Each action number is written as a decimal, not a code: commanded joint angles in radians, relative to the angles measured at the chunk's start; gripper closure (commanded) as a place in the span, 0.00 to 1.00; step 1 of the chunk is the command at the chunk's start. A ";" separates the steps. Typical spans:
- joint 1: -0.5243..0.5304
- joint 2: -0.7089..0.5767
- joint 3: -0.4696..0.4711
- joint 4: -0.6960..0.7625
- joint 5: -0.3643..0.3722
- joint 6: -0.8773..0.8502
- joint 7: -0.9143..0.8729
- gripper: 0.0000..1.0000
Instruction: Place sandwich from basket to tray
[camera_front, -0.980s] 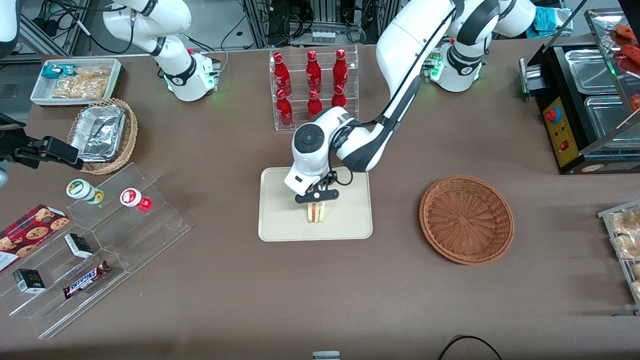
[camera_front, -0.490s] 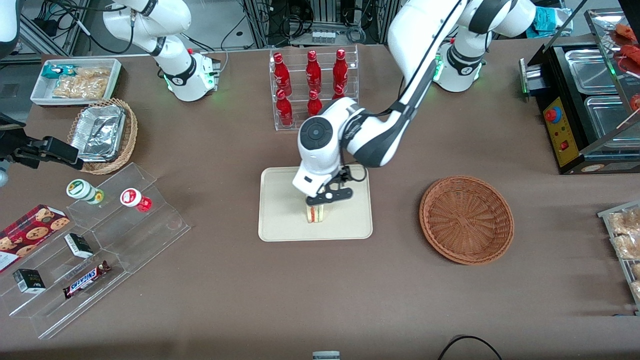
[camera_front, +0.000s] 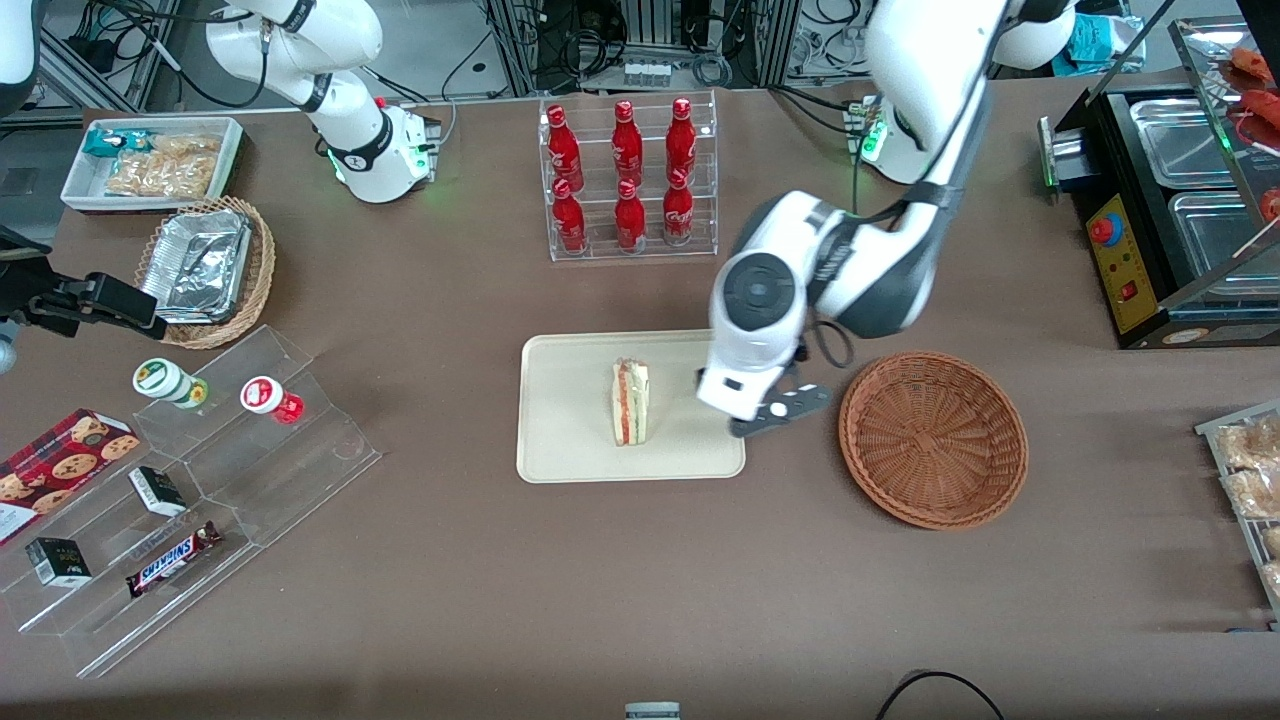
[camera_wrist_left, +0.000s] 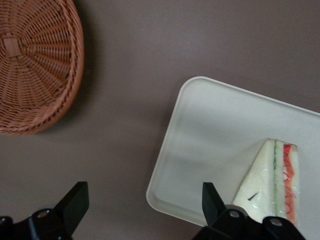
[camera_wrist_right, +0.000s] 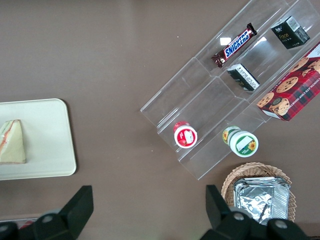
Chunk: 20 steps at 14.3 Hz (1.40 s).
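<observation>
The sandwich (camera_front: 630, 402) stands on its edge in the middle of the cream tray (camera_front: 570, 440), its red and green filling facing up. It also shows in the left wrist view (camera_wrist_left: 274, 185) on the tray (camera_wrist_left: 210, 135), and in the right wrist view (camera_wrist_right: 12, 142). My gripper (camera_front: 778, 411) is open and empty, raised above the tray's edge nearest the basket, between the sandwich and the reddish-brown wicker basket (camera_front: 933, 437). The basket is empty; it also shows in the left wrist view (camera_wrist_left: 35, 65).
A clear rack of red bottles (camera_front: 627, 175) stands farther from the front camera than the tray. A clear stepped display (camera_front: 200, 500) with snacks, a tan basket of foil containers (camera_front: 205, 268) and a white snack bin (camera_front: 155, 160) lie toward the parked arm's end. A black warmer (camera_front: 1165, 200) stands at the working arm's end.
My gripper has let go of the sandwich, lifted and swung sideways off it toward the basket. The sandwich stays standing on the tray.
</observation>
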 joint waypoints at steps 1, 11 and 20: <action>0.093 -0.170 -0.007 -0.171 -0.009 0.000 0.143 0.00; 0.429 -0.468 -0.015 -0.266 -0.026 -0.266 0.693 0.00; 0.653 -0.503 -0.079 -0.042 -0.007 -0.414 0.911 0.00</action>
